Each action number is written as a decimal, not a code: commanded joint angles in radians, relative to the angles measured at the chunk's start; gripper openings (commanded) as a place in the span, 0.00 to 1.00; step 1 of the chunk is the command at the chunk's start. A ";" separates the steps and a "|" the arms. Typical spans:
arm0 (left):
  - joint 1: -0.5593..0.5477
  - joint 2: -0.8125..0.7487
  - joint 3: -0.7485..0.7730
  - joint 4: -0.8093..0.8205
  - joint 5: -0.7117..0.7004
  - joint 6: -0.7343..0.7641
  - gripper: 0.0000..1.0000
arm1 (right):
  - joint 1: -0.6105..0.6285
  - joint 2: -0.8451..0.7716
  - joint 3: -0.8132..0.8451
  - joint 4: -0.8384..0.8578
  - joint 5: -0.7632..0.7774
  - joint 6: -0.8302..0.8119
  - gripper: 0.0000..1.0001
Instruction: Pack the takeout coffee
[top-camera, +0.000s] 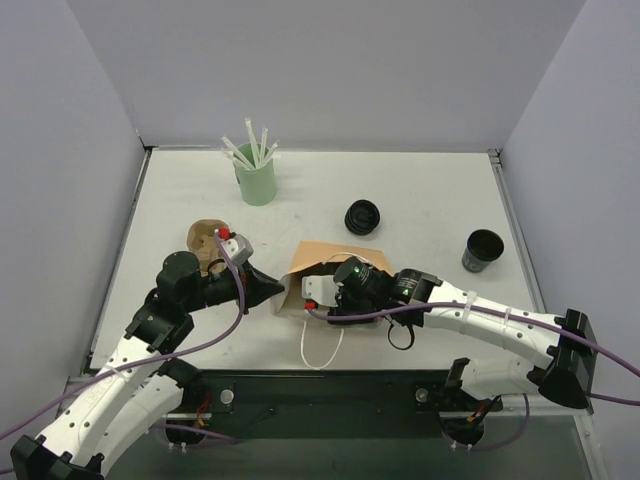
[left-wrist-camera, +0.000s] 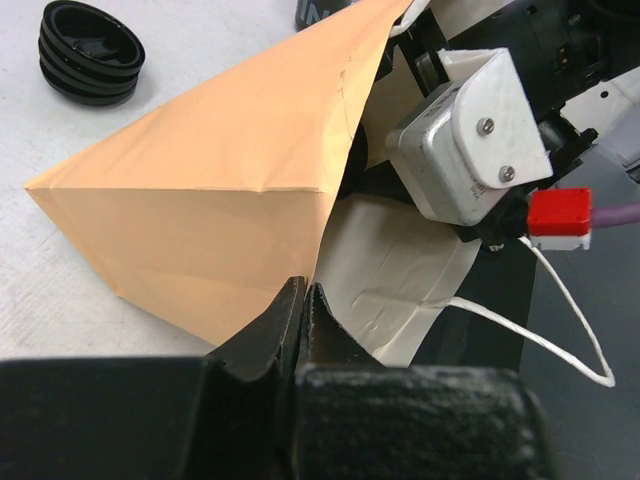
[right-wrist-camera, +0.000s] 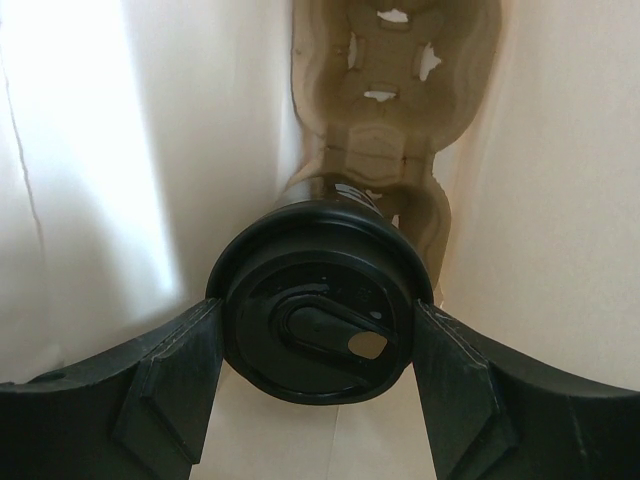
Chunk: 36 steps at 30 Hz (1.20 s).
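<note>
While the bag (left-wrist-camera: 220, 170) is pinched at its edge by the closed left gripper (left-wrist-camera: 305, 300), the lidded cup (right-wrist-camera: 318, 322) is clamped in the right gripper (right-wrist-camera: 318, 335) inside the bag, by the carrier (right-wrist-camera: 385, 120); only seating and release are judged left.

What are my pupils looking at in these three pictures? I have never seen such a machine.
Two robot arms stand at the near edge of a table. One picture looks down from above; the other two come from cameras on each wrist. On the table are a brown paper bag standing upright, a green cup of straws, stacked black lids and an open black cup. The left gripper pinches the bag's edge. The right gripper reaches inside the bag, holding a lidded black coffee cup; a pulp carrier lies deeper in.
</note>
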<state>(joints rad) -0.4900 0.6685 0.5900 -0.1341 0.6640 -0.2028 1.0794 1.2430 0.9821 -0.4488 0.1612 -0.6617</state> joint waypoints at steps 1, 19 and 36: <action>-0.009 -0.021 -0.025 0.117 0.039 -0.050 0.00 | -0.009 -0.002 -0.051 0.086 0.073 -0.033 0.59; -0.016 -0.035 -0.013 0.093 0.026 -0.084 0.00 | -0.010 0.026 -0.112 0.298 0.170 -0.162 0.58; -0.027 -0.061 -0.041 0.071 0.000 -0.078 0.00 | 0.025 -0.004 -0.108 0.228 0.236 -0.142 0.57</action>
<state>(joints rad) -0.5072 0.6178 0.5404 -0.0822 0.6662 -0.2810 1.0912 1.2770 0.8600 -0.1501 0.3416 -0.8150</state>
